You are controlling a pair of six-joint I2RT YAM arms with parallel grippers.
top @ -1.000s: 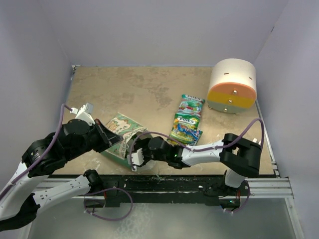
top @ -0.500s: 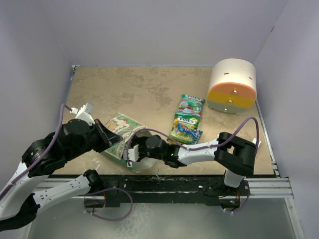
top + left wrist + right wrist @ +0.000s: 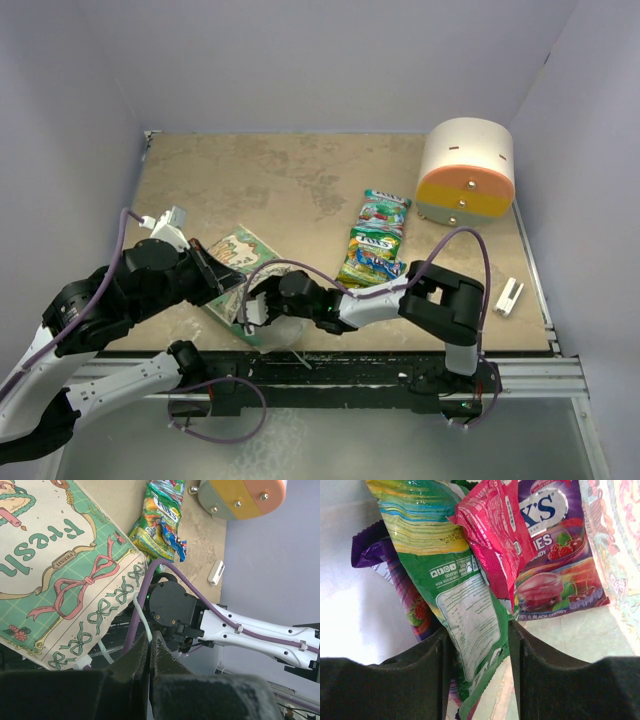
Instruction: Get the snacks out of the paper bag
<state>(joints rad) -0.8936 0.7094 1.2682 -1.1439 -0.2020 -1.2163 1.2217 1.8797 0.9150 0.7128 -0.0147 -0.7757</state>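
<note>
The mint-green paper bag (image 3: pixel 232 262) lies on its side near the table's front left, patterned side up (image 3: pixel 60 570). My left gripper (image 3: pixel 149 637) is shut on its white string handle (image 3: pixel 141 615). My right gripper (image 3: pixel 252 310) reaches into the bag's mouth. Inside, its jaws (image 3: pixel 480 630) stand apart with the lower end of a yellow-green snack packet (image 3: pixel 455 590) between them. A pink-red packet (image 3: pixel 495 535) and a purple candy packet (image 3: pixel 555 545) lie behind it. Three more snacks (image 3: pixel 375 250) lie on the table outside the bag.
A cream-orange-yellow cylinder (image 3: pixel 465 172) stands at the back right. A small white block (image 3: pixel 509 296) lies by the right edge. Purple walls close in the table on three sides, and the right arm's cable arcs over the front.
The right arm has pushed further left into the bag's mouth, uncovering the white block at the right. The left arm and the bag have stayed put.
</note>
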